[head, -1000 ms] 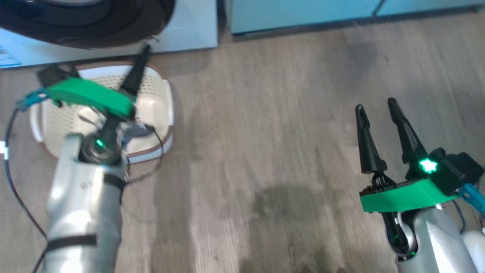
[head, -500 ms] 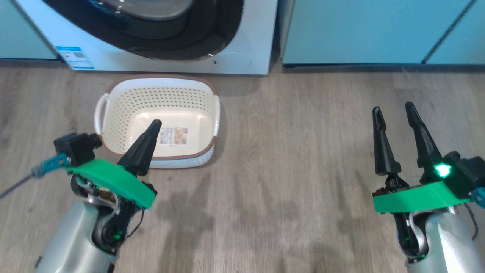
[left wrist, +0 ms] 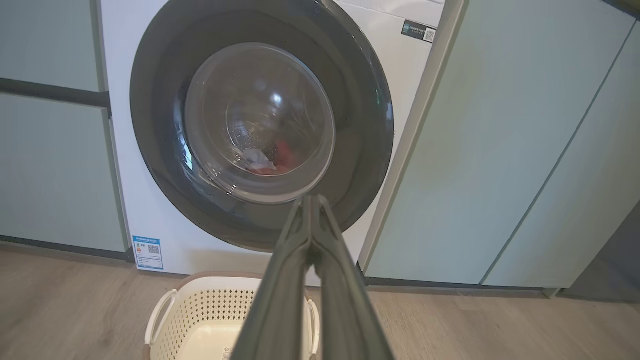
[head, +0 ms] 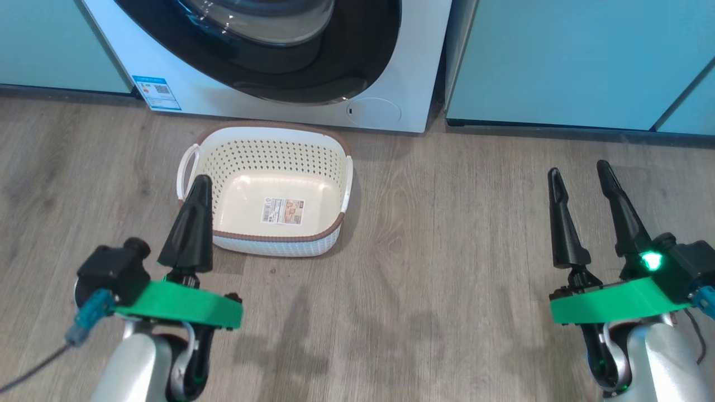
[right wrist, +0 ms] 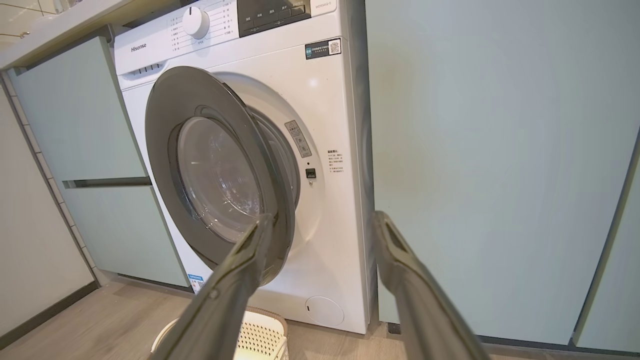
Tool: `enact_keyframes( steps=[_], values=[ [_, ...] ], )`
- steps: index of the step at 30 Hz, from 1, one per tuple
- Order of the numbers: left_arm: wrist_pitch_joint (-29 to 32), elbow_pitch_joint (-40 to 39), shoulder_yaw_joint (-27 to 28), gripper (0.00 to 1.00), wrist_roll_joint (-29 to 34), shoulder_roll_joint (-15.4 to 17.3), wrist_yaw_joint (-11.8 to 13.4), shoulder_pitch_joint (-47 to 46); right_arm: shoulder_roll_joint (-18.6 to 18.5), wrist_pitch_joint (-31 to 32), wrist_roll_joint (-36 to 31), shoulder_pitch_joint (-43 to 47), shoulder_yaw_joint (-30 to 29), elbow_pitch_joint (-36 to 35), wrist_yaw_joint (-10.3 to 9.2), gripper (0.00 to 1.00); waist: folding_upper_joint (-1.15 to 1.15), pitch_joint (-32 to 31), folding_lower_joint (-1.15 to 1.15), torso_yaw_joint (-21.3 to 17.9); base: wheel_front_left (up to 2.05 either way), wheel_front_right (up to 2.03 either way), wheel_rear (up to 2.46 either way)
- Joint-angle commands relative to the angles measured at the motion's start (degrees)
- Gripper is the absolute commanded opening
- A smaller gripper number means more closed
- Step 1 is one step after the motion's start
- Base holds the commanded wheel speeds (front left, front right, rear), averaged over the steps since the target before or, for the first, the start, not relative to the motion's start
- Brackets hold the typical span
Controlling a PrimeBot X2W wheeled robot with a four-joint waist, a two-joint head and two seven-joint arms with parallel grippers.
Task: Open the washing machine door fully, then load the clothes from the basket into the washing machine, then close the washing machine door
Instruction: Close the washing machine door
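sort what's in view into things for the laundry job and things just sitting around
For the job:
- washing machine
- washing machine door, ajar
- basket, empty
- clothes, red and white, behind the door glass

Just there:
- teal cabinets
- wood floor

White washing machine (head: 424,56), black-rimmed door (left wrist: 362,125)
Cream perforated basket (head: 273,156), brown rim; clothes (left wrist: 272,157) inside the washer seem red and white.

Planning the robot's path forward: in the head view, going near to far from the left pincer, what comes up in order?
left pincer → basket → washer
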Motion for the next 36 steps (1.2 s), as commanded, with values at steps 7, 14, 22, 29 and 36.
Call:
enact_keyframes(
  steps=[7,14,22,29,36],
  values=[
    [-0.7,-4.2,5.1,0.00,9.9,-4.9,-2.6,2.7,-0.1,0.1,0.2,-0.1,1.8,-2.1,0.41,1.00,0.00,-0.3,0.00,0.4,0.00,0.00,0.00],
    [-0.7,-2.8,6.1,1.00,14.6,-6.7,-5.3,3.7,-0.1,0.0,0.6,-0.1,2.1,-1.6,0.41,1.00,0.00,-0.3,0.00,0.0,0.00,0.00,0.00],
    [-0.7,-1.6,7.4,1.00,15.8,-7.5,-6.4,3.6,-0.1,-0.2,0.8,-0.3,2.1,-1.1,0.41,1.00,0.00,-0.2,0.00,-0.4,0.00,0.00,0.00],
    [-0.7,-1.6,7.9,1.00,16.2,-7.7,-6.7,3.4,-0.1,-0.4,0.8,-0.4,2.0,-0.9,0.41,1.00,0.00,0.0,0.00,-0.5,0.00,0.00,0.00],
    [-0.7,-1.8,7.4,1.00,16.1,-7.7,-6.4,3.3,-0.1,-0.5,0.8,-0.4,2.0,-0.7,0.41,1.00,0.00,0.2,0.00,-0.5,0.00,0.00,0.00]
  ],
)
